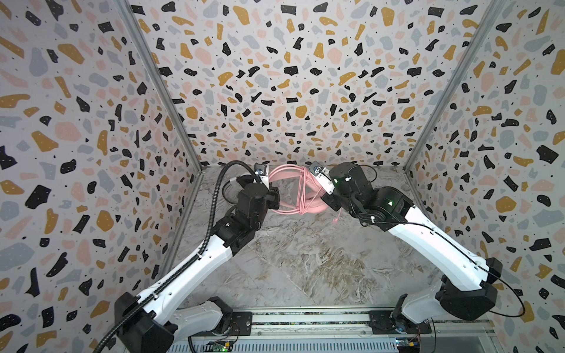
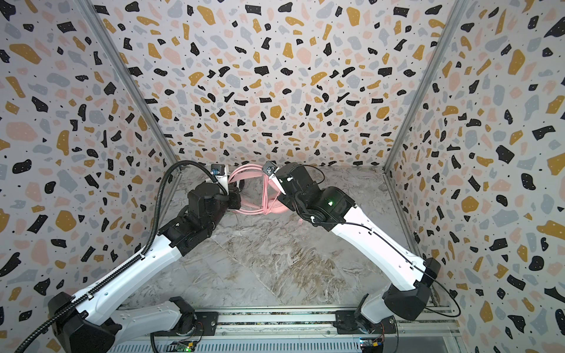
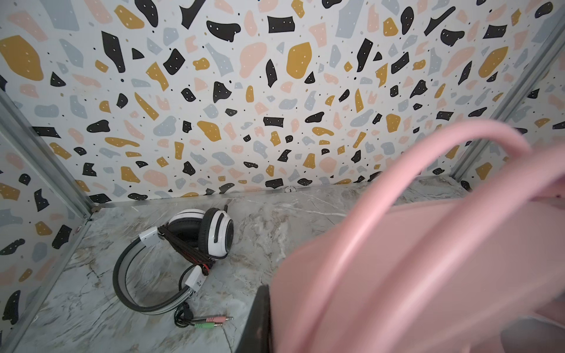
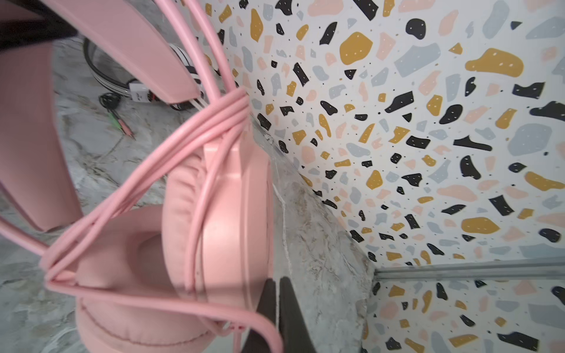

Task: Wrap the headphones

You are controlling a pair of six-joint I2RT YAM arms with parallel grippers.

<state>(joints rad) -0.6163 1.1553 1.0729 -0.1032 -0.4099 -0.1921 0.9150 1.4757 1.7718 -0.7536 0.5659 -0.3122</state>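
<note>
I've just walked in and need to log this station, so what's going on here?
Both arms work at the far end of the table. The left hand grips the pink headset by its headband, while the right hand is shut beside an earcup, where the pink cable, already wound several turns around the headset, crosses its tips. The white-and-black headset lies in the far left corner, its dark cable bundled around it.

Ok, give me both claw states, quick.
Left claw: closed, holding the pink headset.
Right claw: closed, apparently pinching the pink cable.
</note>
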